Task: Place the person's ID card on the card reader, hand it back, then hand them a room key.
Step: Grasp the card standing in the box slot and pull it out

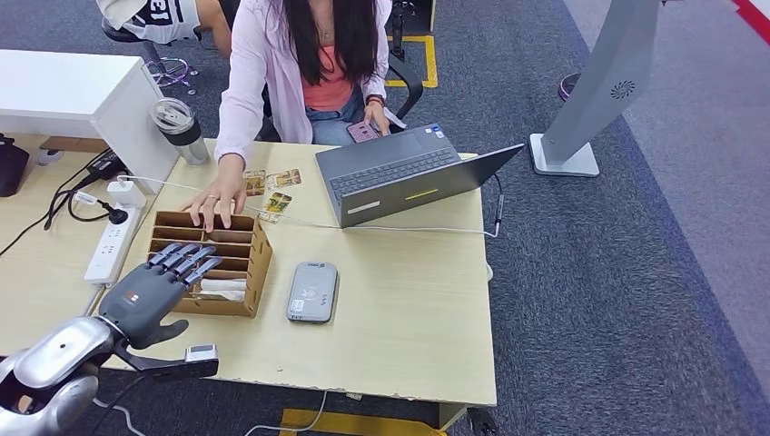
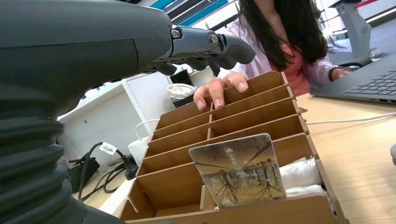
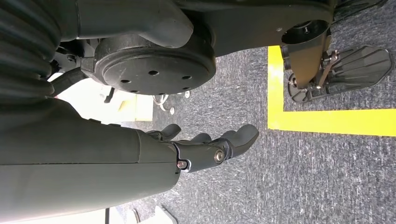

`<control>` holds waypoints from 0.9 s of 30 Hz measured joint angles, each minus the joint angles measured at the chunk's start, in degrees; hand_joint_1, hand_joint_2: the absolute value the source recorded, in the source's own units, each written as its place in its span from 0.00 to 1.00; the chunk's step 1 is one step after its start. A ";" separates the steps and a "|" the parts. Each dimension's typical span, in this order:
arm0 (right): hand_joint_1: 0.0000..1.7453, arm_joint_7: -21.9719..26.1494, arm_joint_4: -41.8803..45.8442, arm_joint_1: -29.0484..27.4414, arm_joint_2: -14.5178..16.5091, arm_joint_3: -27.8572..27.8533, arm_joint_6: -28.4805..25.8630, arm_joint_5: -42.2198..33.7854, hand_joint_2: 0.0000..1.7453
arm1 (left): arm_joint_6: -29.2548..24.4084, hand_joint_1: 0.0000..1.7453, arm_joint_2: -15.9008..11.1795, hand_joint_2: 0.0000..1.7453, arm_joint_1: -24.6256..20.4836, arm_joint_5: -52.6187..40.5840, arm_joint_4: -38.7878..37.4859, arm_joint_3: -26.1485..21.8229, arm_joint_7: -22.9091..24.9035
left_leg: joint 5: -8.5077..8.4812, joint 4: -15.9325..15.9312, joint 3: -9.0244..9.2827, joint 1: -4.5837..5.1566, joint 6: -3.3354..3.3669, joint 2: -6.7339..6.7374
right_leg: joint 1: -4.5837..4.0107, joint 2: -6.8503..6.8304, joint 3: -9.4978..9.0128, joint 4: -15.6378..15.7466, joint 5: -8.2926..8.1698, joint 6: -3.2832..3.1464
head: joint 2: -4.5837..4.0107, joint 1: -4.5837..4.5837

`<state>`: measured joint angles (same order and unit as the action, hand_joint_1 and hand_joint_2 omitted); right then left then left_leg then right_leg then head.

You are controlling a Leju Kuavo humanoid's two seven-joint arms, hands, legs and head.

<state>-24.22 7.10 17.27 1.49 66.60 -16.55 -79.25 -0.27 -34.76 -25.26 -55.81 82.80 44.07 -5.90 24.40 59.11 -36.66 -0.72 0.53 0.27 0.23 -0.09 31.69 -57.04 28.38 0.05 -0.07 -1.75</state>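
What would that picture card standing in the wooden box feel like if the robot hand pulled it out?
The card looks thin and flat and stands upright unbent, so it is probably stiff and light. Its printed face seems smooth, so it may be slippery. It leans loosely in a slot of the wooden box, so it should lift out easily for the left robot hand.

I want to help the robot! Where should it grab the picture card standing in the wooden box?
Probably by the top edge of the tree-picture card, coming down from above. It stands upright in a slot of the brown wooden divider box, so only its upper part sticks out. The left hand hovers open over it.
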 joint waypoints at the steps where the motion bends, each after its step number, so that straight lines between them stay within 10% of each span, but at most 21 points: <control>1: 0.00 -0.04 0.00 0.01 0.00 0.00 0.00 0.01 1.00 | -0.10 0.00 0.18 1.00 0.00 -0.24 -0.26 0.06 0.33 | 0.00 0.00 0.00 0.00 0.00 0.00 | 0.00 0.00 0.00 0.00 0.00 0.00 | 0.00 -0.01; 15: 0.00 -0.43 0.05 0.32 0.02 0.06 0.07 0.54 1.00 | -2.64 0.00 6.19 1.00 -0.19 -2.48 -6.90 0.25 1.60 | 0.00 0.01 0.00 0.02 0.00 0.00 | 0.01 0.00 -0.01 0.00 -0.01 0.00 | 0.00 -0.01; 19: 0.00 -0.43 0.07 0.35 0.02 0.07 0.07 0.49 1.00 | -3.28 1.00 7.10 1.00 -0.23 -2.83 -7.85 0.25 1.49 | 0.00 0.01 0.00 0.01 0.00 0.00 | 0.01 0.00 -0.01 0.00 -0.01 0.00 | 0.00 0.00; 27: 0.00 -0.43 0.09 0.38 0.02 0.11 0.07 0.44 1.00 | -4.02 1.00 8.24 1.00 -0.23 -3.12 -9.04 0.25 1.42 | 0.00 0.00 0.00 0.01 0.00 -0.01 | 0.00 0.00 -0.01 0.00 -0.01 0.00 | 0.00 -0.01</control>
<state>-24.65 7.19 17.65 1.51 66.71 -16.48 -78.82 -4.28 -26.52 -25.49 -58.93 73.77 44.33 -4.48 24.40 59.11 -36.66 -0.71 0.53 0.26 0.23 -0.10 31.68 -57.04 28.38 0.06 -0.07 -1.76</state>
